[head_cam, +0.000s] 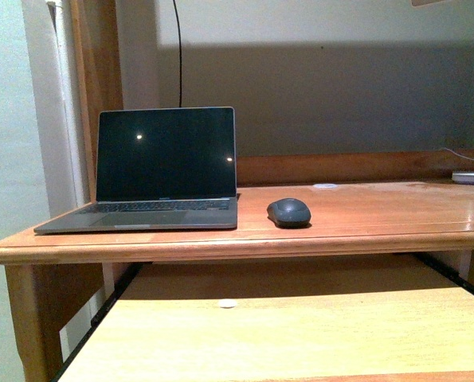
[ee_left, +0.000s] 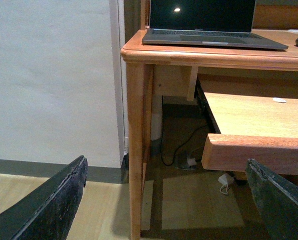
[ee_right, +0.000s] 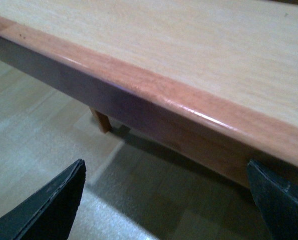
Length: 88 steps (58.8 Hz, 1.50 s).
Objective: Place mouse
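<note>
Front view shows neither arm. Mouse (head_cam: 289, 212) sits on desk (head_cam: 364, 231) top, just right of the open laptop (head_cam: 161, 171); the left wrist view cuts it off at the frame edge. Left gripper (ee_left: 166, 160) is spread wide and empty, below desk-top level, well apart from mouse. Right gripper (ee_right: 165, 162) is wide and empty, near pull-out shelf (ee_right: 189, 100) edge.

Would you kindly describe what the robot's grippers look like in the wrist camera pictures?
Both the left gripper and right gripper have matte black, wedge-shaped fingers tapering to blunt tips, with pale scuffs along their edges. No cables, labels or arm links show; the front view shows neither arm.
</note>
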Tool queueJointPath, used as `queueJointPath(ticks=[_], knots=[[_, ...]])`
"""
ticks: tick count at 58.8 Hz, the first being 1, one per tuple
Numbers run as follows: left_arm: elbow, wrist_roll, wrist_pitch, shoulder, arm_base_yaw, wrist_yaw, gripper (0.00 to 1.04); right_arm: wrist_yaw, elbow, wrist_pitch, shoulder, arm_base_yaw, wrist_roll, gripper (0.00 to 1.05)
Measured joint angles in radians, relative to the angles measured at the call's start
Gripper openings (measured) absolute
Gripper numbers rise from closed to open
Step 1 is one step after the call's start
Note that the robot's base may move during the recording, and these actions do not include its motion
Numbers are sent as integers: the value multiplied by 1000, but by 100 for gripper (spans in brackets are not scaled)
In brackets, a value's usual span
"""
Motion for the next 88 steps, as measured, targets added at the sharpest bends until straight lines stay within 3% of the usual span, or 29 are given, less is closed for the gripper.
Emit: queueJointPath(ticks=[39,51,88], knots=[[0,0,0,0,0,0,97,342,455,35,432,199,131,97],[0,0,0,0,0,0,97,444,620,-4,550,230,162,97],[0,0,0,0,0,0,97,633,936,-150,743,275,258,97]])
